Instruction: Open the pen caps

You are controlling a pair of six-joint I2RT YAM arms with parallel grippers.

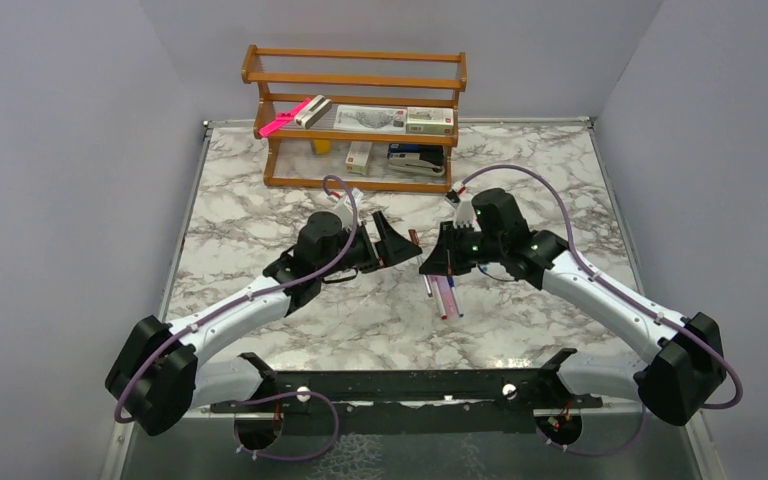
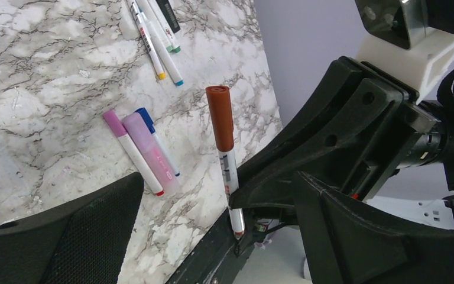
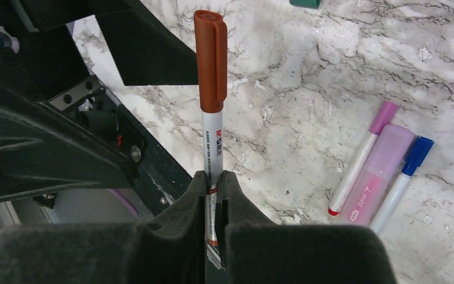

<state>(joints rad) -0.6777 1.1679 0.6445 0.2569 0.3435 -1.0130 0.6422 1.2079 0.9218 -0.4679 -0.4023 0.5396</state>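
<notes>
Holding a slim white-barrelled marker (image 3: 212, 139) low on its barrel, the right gripper (image 3: 214, 177) has its jaws clamped shut at bottom centre of the right wrist view. The dark red cap (image 3: 210, 62) stands clear at upper centre, a stubby matt sleeve with a moulded clip ridge. Judged light, stiff and smooth: a press-fit likely needing a straight pull along the barrel, and the barrel may slip through the pads if tugged askew. Best hold looks to be mid-cap, across the flat sides. The left gripper (image 1: 392, 240) sits just beside the cap, jaws spread wide and holding nothing; contact not apparent. Lower right of the same view, a lilac cap (image 3: 384, 117) and a blue cap (image 3: 418, 149) remain on their markers, flanking a pink highlighter (image 3: 381, 174) on the marble surface (image 3: 307, 71).
</notes>
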